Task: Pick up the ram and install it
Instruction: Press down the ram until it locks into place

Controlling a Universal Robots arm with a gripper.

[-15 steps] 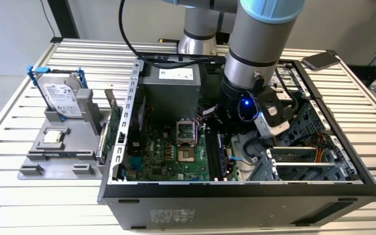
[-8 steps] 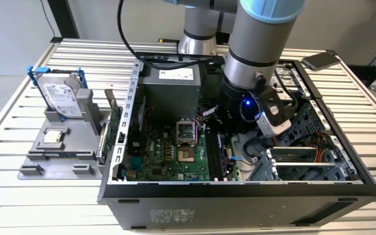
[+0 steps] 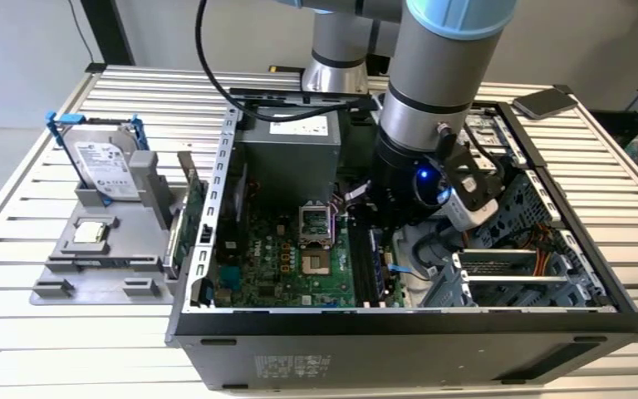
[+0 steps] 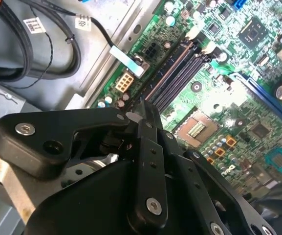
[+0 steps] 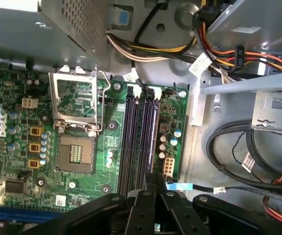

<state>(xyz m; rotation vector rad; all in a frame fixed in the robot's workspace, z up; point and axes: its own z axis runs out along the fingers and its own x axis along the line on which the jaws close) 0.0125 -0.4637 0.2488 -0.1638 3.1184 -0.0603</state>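
The ram (image 5: 153,142) is a long thin dark stick standing on edge in the black slot nearest the motherboard's (image 5: 18,147) outer edge. It runs parallel to the other memory slots (image 5: 128,142). My gripper (image 5: 154,178) sits over one end of the stick, its black fingers (image 5: 145,196) drawn together on the thin board. In the second wrist view the ram (image 4: 166,73) stretches away from the gripper (image 4: 143,105) along the slots. In the exterior view the arm's wrist (image 3: 430,191) reaches down into the open computer case (image 3: 408,320), right above the slots (image 3: 369,266).
A CPU socket (image 5: 75,122) lies beside the slots. Bundled cables (image 5: 248,152) and a drive cage (image 3: 507,266) crowd the other side. A power supply (image 3: 286,150) fills the case's rear. Outside, a grey holder (image 3: 97,258) carries a hard drive (image 3: 109,166) and an upright green card (image 3: 192,216).
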